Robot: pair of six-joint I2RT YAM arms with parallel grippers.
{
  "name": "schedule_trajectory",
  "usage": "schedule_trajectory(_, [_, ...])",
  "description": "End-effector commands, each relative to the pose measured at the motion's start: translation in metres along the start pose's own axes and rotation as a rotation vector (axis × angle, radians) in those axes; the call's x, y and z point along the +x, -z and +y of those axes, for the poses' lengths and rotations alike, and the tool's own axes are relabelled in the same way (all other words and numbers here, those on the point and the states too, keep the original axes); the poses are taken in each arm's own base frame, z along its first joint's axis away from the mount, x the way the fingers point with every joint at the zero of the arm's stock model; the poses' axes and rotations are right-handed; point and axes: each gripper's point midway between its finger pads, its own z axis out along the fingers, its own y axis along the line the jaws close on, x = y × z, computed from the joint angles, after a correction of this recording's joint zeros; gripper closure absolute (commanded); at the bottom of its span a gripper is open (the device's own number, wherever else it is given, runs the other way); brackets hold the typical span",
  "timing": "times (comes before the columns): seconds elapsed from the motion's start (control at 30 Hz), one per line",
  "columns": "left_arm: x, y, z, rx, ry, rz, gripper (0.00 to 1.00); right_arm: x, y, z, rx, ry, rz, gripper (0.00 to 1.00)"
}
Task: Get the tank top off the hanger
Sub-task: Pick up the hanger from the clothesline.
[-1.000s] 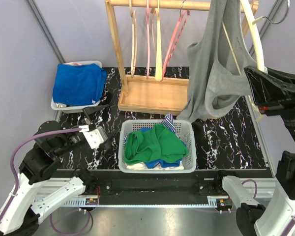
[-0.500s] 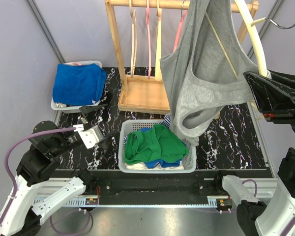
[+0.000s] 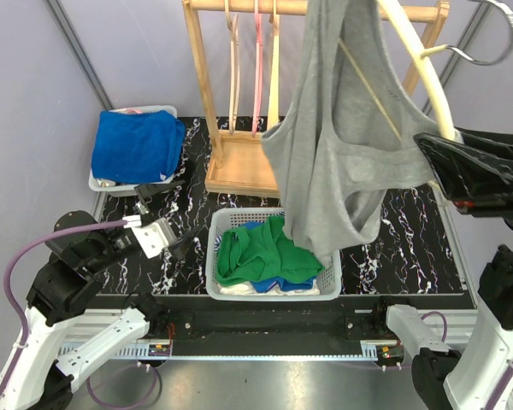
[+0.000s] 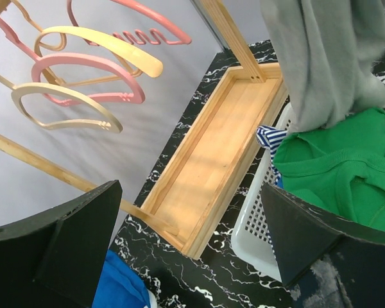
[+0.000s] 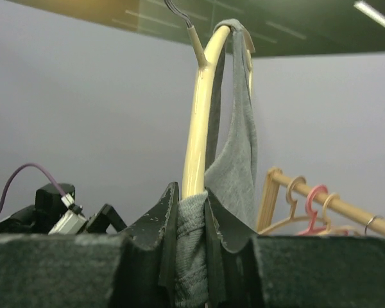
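Note:
The grey tank top (image 3: 333, 145) hangs on a cream curved hanger (image 3: 419, 68) with a metal hook (image 3: 487, 34). My right gripper (image 3: 434, 162) is shut on the hanger's lower end and the tank top's fabric, and holds them high over the table. In the right wrist view the jaws (image 5: 192, 212) pinch the bunched grey fabric (image 5: 234, 160) against the hanger (image 5: 199, 109). The tank top's bottom dangles over the white basket. My left gripper (image 3: 173, 218) is open and empty, high above the table at the left of the basket. Its wrist view shows the tank top (image 4: 327, 58) apart from the fingers (image 4: 58, 244).
A white basket (image 3: 329, 286) of green and blue clothes stands at the front centre, also in the left wrist view (image 4: 263, 218). A wooden rack (image 3: 239, 166) with several pink and cream hangers (image 3: 256, 68) stands behind it. A tray with blue cloth (image 3: 137, 145) sits at the back left.
My right gripper has carried the hanger and tank top leftward and toward the camera, so the top now hangs over the basket. My left gripper has barely moved.

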Motion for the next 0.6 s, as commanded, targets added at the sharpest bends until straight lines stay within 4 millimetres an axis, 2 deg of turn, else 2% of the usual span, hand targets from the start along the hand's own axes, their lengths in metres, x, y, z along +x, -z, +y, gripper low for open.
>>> schedule_trajectory(0.0, [-0.03, 0.007, 0.01, -0.022, -0.019, -0.087, 0.01, 0.045, 0.001, -0.021, -0.026, -0.131, 0.104, 1.0])
schedule_trajectory(0.03, [-0.031, 0.007, 0.011, -0.025, -0.023, -0.088, 0.01, 0.056, 0.004, -0.024, -0.031, -0.153, 0.133, 1.0])
schedule_trajectory(0.07, [-0.031, 0.007, 0.012, -0.026, -0.026, -0.086, 0.01, 0.08, 0.009, -0.031, -0.046, -0.196, 0.198, 1.0])
schedule_trajectory(0.1, [-0.034, 0.008, 0.014, -0.03, -0.038, -0.088, 0.01, 0.093, 0.013, -0.033, -0.056, -0.226, 0.24, 1.0])
schedule_trajectory(0.23, [-0.038, 0.009, 0.019, -0.035, -0.06, -0.086, 0.01, 0.148, 0.036, -0.035, -0.107, -0.309, 0.379, 1.0])
schedule_trajectory(0.3, [-0.042, 0.01, 0.021, -0.039, -0.074, -0.093, 0.01, 0.164, 0.047, -0.029, -0.139, -0.332, 0.425, 1.0])
schedule_trajectory(0.33, [-0.042, 0.009, 0.022, -0.038, -0.078, -0.092, 0.01, 0.179, 0.054, -0.031, -0.142, -0.349, 0.448, 1.0])
schedule_trajectory(0.4, [-0.047, 0.01, 0.024, -0.04, -0.088, -0.101, 0.01, 0.189, 0.065, -0.013, -0.221, -0.374, 0.484, 1.0])
schedule_trajectory(0.5, [-0.051, 0.007, 0.023, -0.013, -0.083, -0.106, 0.01, 0.214, 0.081, 0.001, -0.264, -0.453, 0.557, 1.0])
schedule_trajectory(0.57, [-0.055, 0.002, 0.019, 0.024, -0.074, -0.12, 0.01, 0.229, 0.086, 0.004, -0.287, -0.483, 0.585, 1.0])
